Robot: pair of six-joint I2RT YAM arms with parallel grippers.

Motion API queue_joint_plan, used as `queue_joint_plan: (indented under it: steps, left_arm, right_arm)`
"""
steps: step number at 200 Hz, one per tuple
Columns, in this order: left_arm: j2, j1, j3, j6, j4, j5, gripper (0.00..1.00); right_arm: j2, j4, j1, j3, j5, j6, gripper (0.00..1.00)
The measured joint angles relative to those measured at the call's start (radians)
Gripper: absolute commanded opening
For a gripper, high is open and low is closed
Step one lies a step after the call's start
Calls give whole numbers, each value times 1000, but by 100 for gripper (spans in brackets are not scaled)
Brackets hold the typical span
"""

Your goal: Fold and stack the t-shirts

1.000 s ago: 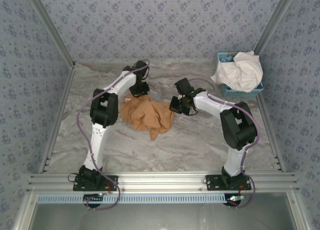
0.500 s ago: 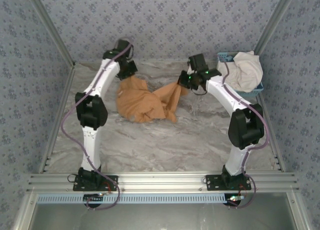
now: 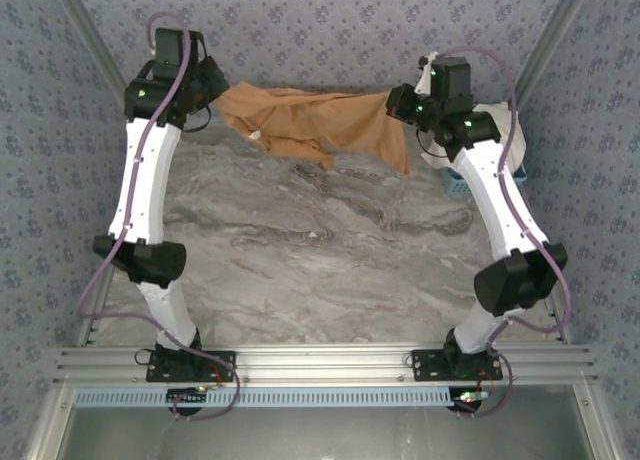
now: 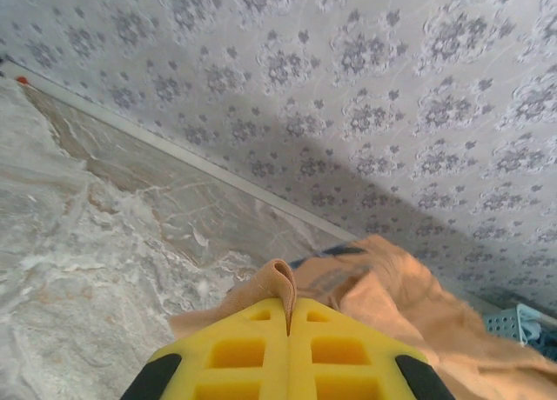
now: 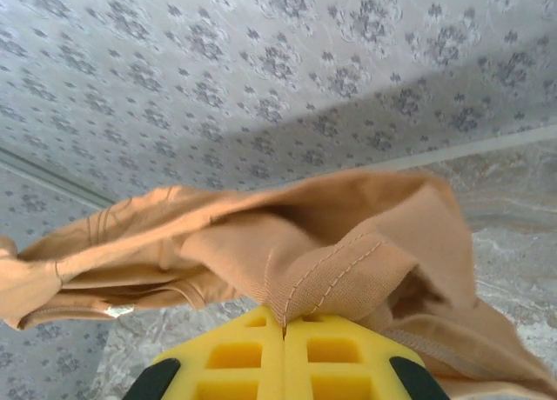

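Top external shows the left gripper (image 3: 212, 96) raised high by the back wall, clenched on one end of the tan-orange t-shirt (image 3: 320, 125). From there the shirt stretches across to the right gripper (image 3: 398, 106), which grasps the other end. Its long axis runs gripper to gripper, left to right. It hangs clear above the marble-patterned table (image 3: 300, 260), and one loose corner droops just below the right gripper. Behind the right arm the white t-shirt (image 3: 508, 130) sits bunched in a light-blue basket (image 3: 458, 186).

Up close, the left wrist view shows the left yellow fingers (image 4: 244, 343) pressed together, a fold of cloth poking out between them. The right wrist view shows a stitched hem pinched between the right yellow fingers (image 5: 235, 352). Floral-papered walls (image 3: 330, 20) enclose the table.
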Motion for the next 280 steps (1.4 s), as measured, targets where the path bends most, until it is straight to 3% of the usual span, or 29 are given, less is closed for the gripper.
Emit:
queue_joint_plan:
  steps: [61, 118, 144, 185, 209, 227, 248, 263, 280]
  left_arm:
    - [-90, 24, -215, -18, 12, -5, 0]
    - [-90, 73, -154, -21, 37, 21, 0]
    - [-19, 116, 15, -44, 45, 89, 0]
    - [270, 151, 537, -90, 51, 169, 0]
    - [279, 139, 585, -85, 34, 176, 0]
    - [247, 93, 578, -50, -42, 121, 0]
    - [132, -69, 409, 16, -167, -63, 0]
    - [-49, -234, 24, 21, -177, -192, 0]
    - [-264, -354, -488, -26, -102, -208, 0]
  right_arm:
    - [-132, 57, -28, -221, -10, 19, 0]
    - [-133, 166, -50, -243, -84, 36, 0]
    - [-100, 190, -96, -210, -146, 53, 0]
    - [-30, 320, -151, -151, -193, 57, 0]
    - [-74, 430, -149, -206, -201, 45, 0]
    - [-161, 470, -143, -323, -209, 26, 0]
    - [-294, 464, -124, -517, -190, 6, 0]
    - [-401, 420, -90, -687, -139, -5, 7]
    - [-504, 329, -49, -879, -85, -6, 21]
